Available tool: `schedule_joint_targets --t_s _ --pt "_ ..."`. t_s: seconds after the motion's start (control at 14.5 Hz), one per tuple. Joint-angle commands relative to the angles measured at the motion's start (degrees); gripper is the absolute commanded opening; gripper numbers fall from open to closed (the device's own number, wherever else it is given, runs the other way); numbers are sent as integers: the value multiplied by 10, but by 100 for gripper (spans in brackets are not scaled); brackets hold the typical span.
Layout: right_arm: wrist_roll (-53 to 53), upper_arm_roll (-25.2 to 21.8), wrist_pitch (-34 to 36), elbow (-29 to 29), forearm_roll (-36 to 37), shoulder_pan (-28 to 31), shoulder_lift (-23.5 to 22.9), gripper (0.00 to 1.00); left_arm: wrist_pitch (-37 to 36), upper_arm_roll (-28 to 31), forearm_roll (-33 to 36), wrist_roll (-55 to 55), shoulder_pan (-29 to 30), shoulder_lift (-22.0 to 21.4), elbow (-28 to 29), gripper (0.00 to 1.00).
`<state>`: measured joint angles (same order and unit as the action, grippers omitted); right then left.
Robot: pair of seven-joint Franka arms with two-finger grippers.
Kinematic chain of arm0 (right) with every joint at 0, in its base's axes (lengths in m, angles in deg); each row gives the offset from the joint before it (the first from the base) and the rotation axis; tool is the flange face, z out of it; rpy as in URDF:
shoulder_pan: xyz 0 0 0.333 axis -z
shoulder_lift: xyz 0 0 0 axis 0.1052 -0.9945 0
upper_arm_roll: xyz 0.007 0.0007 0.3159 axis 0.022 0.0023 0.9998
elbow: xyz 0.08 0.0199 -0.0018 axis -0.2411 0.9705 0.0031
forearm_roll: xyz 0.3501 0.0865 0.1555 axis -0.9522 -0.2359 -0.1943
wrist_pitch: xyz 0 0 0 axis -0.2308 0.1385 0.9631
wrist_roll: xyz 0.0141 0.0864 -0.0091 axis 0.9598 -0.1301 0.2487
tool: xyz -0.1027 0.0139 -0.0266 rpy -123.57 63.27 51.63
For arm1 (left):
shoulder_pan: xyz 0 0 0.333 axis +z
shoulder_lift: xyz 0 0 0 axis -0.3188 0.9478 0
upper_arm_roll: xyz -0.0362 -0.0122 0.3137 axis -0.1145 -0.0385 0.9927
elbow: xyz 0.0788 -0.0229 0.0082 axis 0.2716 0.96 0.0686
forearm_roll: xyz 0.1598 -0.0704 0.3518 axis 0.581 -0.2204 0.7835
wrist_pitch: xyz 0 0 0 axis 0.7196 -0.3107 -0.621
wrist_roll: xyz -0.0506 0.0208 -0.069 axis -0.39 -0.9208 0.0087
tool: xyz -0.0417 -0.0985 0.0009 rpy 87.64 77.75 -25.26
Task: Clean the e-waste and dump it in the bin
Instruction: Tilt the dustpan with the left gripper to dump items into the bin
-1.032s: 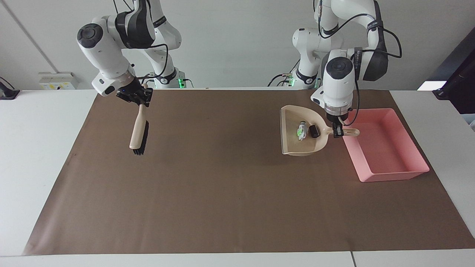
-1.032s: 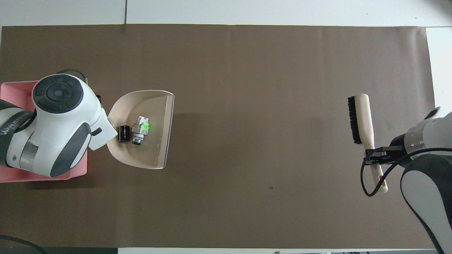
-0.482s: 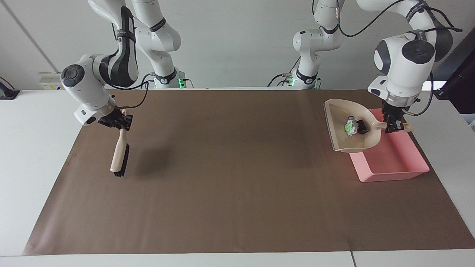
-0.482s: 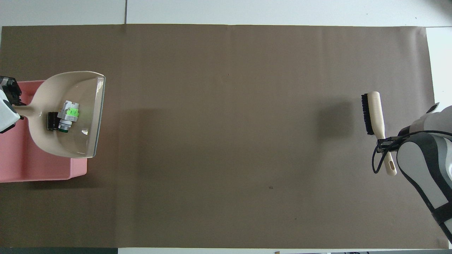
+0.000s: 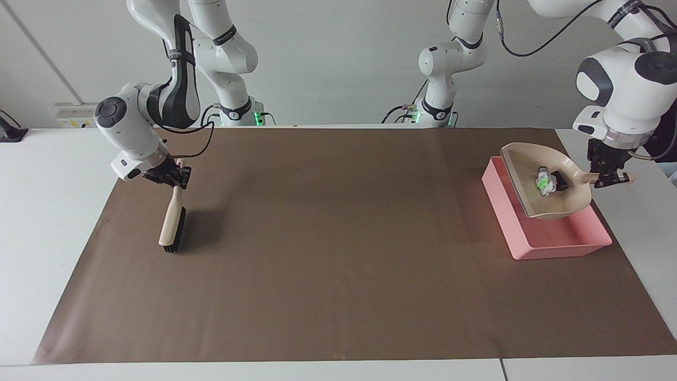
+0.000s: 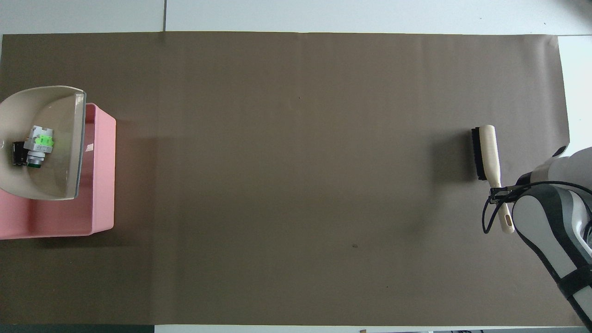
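Note:
My left gripper (image 5: 606, 178) is shut on the handle of a beige dustpan (image 5: 524, 170) (image 6: 60, 115) and holds it in the air over the pink bin (image 5: 555, 248) (image 6: 104, 175). The e-waste lies in the pan near the handle: a white blocky part with a green mark (image 5: 542, 183) (image 6: 39, 144) and a short black cylinder (image 5: 561, 182) (image 6: 18, 153) beside it. My right gripper (image 5: 172, 178) (image 6: 498, 194) is shut on the handle of a beige brush (image 5: 171, 226) (image 6: 485, 150) with black bristles. The brush is held roughly level, low over the mat at the right arm's end.
A brown mat (image 5: 338, 254) (image 6: 296, 185) covers most of the white table. The bin sits on the mat at the left arm's end. A socket box (image 5: 74, 114) stands on the table near the right arm's base.
The left arm has lifted the dustpan with the e-waste and carried it from beside the bin to over it. The right arm has lowered the brush toward the mat near its end.

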<state>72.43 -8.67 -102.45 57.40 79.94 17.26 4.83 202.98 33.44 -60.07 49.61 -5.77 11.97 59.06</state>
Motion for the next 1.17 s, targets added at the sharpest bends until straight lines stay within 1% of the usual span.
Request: schedule_joint_targets --t_s 0.0,0.07,0.21,0.34,0.48,0.62,0.69,0.76,0.83,0.96,1.1 --pt "22 8 -21 30 7 16 25 2 33 -3 52 5 16 30 -19 0" --pt "22 8 -22 30 7 16 25 5 45 -3 70 3 25 35 -17 0" --pt "41 8 -35 39 7 16 27 7 64 2 104 0 31 45 -17 0" --pt "45 8 -44 46 7 16 29 9 67 10 159 -18 30 46 -14 0" --pt "44 8 -44 46 7 16 30 19 62 10 235 -59 26 43 -8 0" --pt "44 8 -43 46 7 15 30 37 66 10 287 -78 26 39 9 0" --pt "44 8 -38 45 7 15 30 63 68 10 319 -82 25 35 15 0" --pt "46 9 -31 40 7 15 29 95 67 9 344 -99 21 32 20 0" --pt "46 9 -21 32 7 14 29 100 67 10 368 -128 18 25 37 0" --pt "44 9 18 1 7 9 24 100 67 9 437 -191 12 3 80 0" --pt "38 15 47 -27 6 7 28 100 59 9 475 -233 4 -10 105 0"
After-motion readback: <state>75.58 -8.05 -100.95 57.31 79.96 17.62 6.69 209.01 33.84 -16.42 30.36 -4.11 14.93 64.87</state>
